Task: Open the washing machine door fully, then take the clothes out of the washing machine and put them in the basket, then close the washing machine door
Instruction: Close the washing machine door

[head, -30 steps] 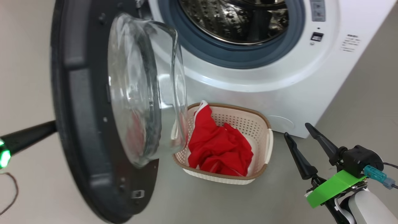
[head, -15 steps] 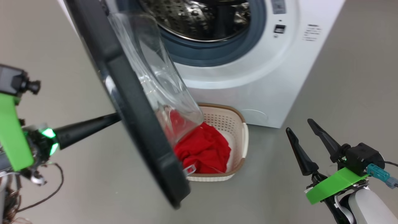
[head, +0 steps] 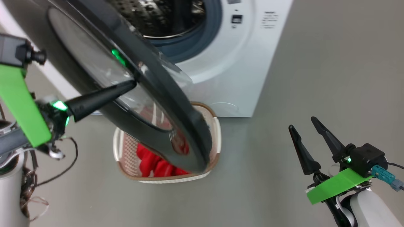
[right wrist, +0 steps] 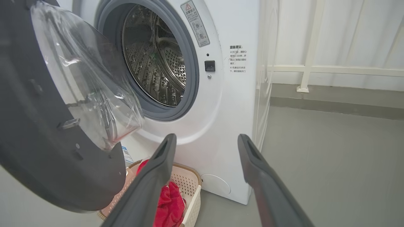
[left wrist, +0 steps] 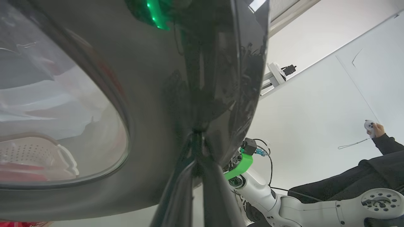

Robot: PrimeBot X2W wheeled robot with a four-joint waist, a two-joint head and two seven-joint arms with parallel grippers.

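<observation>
The washing machine door (head: 176, 104), glossy black and round, hangs partly swung across the front of the white washing machine (head: 227, 78). My left gripper (head: 131, 84) is shut with nothing in it, its tips touching the door's outer face (left wrist: 157, 94). The steel drum (right wrist: 154, 63) looks bare. Under the door on the floor stands the cream basket (head: 215, 126), with the red clothes (head: 154, 164) inside it. Low at the right, apart from everything, my right gripper (head: 301, 123) is open. In its own view, that right gripper (right wrist: 205, 138) faces the machine (right wrist: 233, 126), the basket (right wrist: 192, 186) and the clothes (right wrist: 170, 201).
Grey floor (head: 315, 63) stretches to the right of the machine. A white railing (right wrist: 315, 69) runs along the wall behind. A person's hand (left wrist: 374, 127) with a small controller and a dark sleeve show past the door's edge. Loose cables (head: 47, 176) hang by my left arm.
The door has swung toward the machine, from inner side showing to outer face showing, with my shut left gripper against it. The head camera has shifted too. The right gripper has moved sideways, still open.
</observation>
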